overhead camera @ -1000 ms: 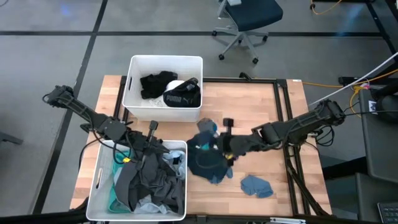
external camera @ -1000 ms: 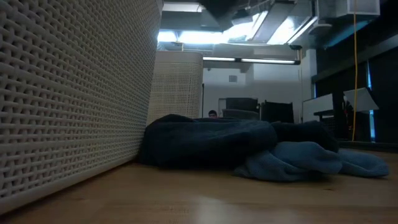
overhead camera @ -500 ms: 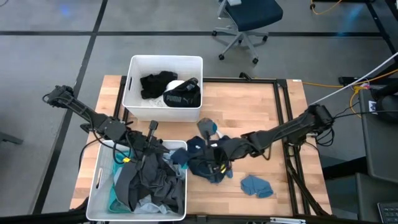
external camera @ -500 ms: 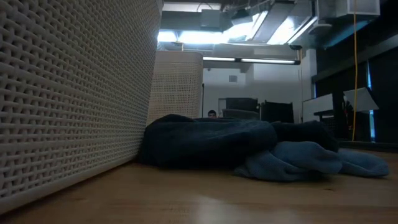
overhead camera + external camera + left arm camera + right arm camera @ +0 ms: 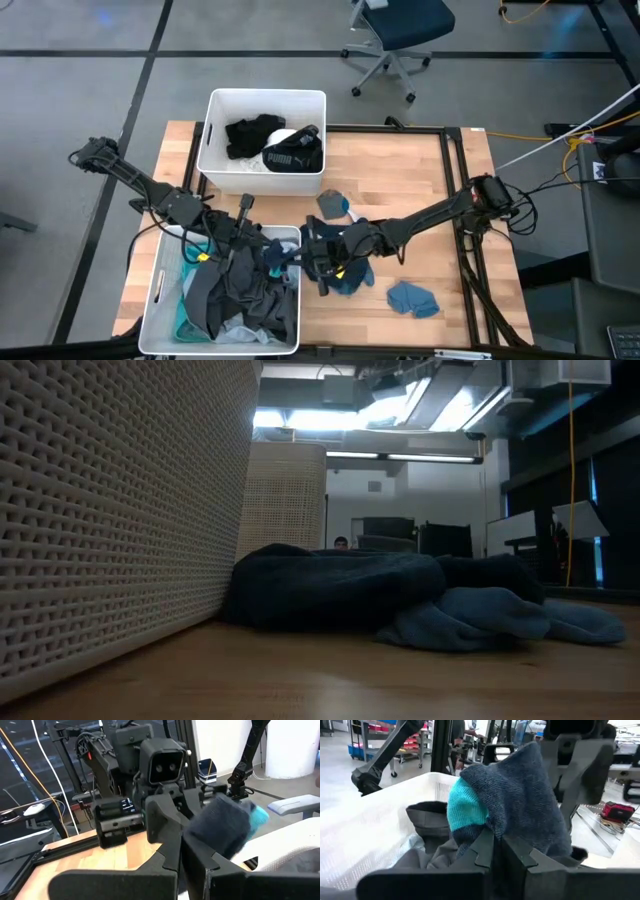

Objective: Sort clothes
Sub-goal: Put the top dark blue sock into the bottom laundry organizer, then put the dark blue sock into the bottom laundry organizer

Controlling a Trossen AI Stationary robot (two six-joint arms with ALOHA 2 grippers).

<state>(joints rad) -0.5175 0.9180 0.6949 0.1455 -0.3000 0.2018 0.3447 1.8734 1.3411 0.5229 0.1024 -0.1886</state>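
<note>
My right gripper point(image 5: 300, 253) is shut on a dark blue garment with a teal patch point(image 5: 520, 795), at the right rim of the near white bin point(image 5: 158, 290). That bin holds grey, black and teal clothes point(image 5: 240, 295). My left gripper point(image 5: 255, 237) is shut and empty over the bin's far part, facing the right gripper point(image 5: 160, 770). A dark blue pile point(image 5: 347, 275) lies on the table beside the bin; it also shows in the low view point(image 5: 340, 588). My right gripper pinches a bunched part of the dark blue garment point(image 5: 512, 830) between its two fingers point(image 5: 485, 851); one layer or several, I cannot tell. The fingers come about level from the table's right. The garment is lifted clear, bunched in front of the fingertips over the bin's rim.
The far white bin point(image 5: 215, 130) holds black clothes, one with PUMA lettering point(image 5: 293, 158). A small blue garment point(image 5: 412, 298) lies near the table's near edge and another point(image 5: 333, 205) lies mid-table. An office chair point(image 5: 395, 35) stands beyond the table.
My right gripper has gone toward the table's left edge, from over the dark pile to the near bin's right rim, carrying the dark blue and teal garment clear of the table. The rest of the pile has stayed in place.
</note>
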